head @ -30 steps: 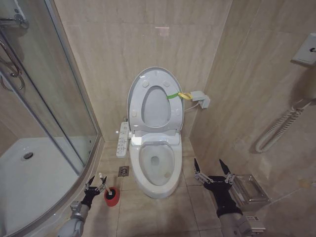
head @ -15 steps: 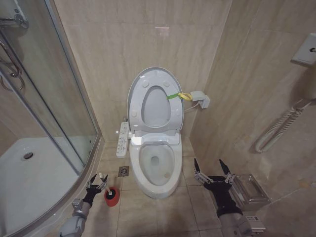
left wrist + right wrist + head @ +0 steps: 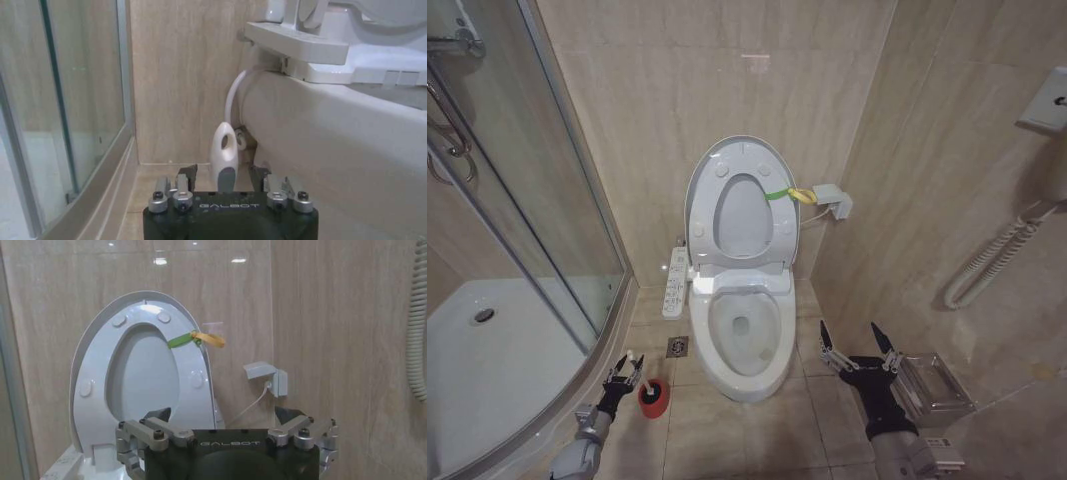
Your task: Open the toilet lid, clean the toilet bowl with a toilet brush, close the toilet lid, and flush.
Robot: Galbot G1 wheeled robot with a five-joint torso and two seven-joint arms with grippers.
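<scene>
**Brush pickup: left gripper at the handle, jaws not yet closed**

The left gripper [image 3: 624,373] sat low over the floor tiles between the shower enclosure's curved base [image 3: 547,415] and the toilet bowl [image 3: 745,340], fingers spread. In the left wrist view the white looped top of the toilet brush [image 3: 223,156] rose in the gap between the two finger sets, roughly centred, with no pad visibly touching it. Judgement: the step in hand was the grasp on the handle. To do it well, the handle should stay centred so both pads meet it together; close on the straight stick below the loop, not on the loop itself; then lift along the stick's own line so the head clears the red holder cup [image 3: 653,397] without tipping it.

Brush orientation: long axis close to upright, leaning slightly, handle end up at the gripper, bristle end down inside the cup. The head itself was hidden by the cup. The cup stood on the floor just beside the bowl's left front.

The right gripper [image 3: 858,343] hung idle, fingers apart, off the bowl's right side, near a metal box [image 3: 932,388] on the right wall.

The toilet lid [image 3: 742,205] stood already raised against the back wall, its yellow-green strap [image 3: 779,193] on the right edge.
</scene>
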